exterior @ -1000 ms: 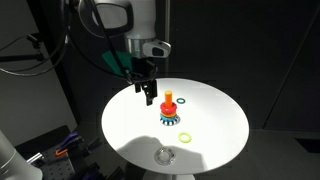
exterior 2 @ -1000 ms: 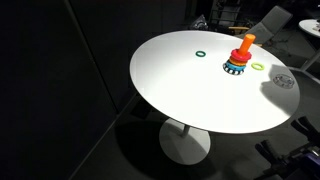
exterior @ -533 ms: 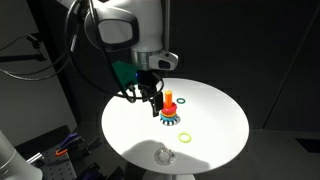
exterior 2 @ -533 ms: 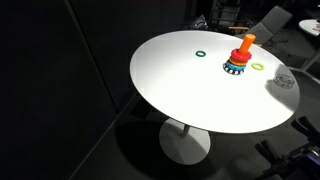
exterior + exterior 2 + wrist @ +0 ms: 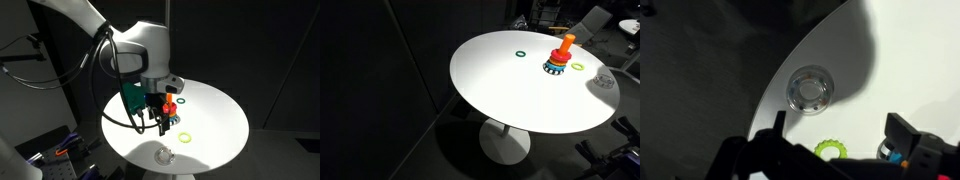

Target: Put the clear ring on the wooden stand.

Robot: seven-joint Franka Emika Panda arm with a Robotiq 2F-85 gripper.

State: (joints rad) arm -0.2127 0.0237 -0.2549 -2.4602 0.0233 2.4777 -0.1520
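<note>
Hand point(image 5: 158, 122) above the desk point(image 5: 222, 118), fingers point(image 5: 902, 130) spread apart, nothing between them. Hangs right beside the wooden stand point(image 5: 560, 56) and partly screens it in an exterior view. Clear ring point(image 5: 809, 89) flat on the desk, close to the rim, well apart from the stand, faint against the white top. Not yet touched, so probably at the approach step, with the whole carry left to do.

Risk one: grabbing the wrong thing. Yellow-green ring point(image 5: 832, 149) between the clear one and the stand, nearer the hand and far easier to see.

Risk two: a poor pinch. Looks thick, slick and low, so likely to squirt out from closing fingers or skate toward the rim and off the desk. Calls for a straight, centred descent, stopping short of scraping the top.

Risk three: clipping the stand when swinging away low, tipping the peg or shoving the base.

Dark green ring point(image 5: 521, 54) well apart on the far side, no likely trouble.
</note>
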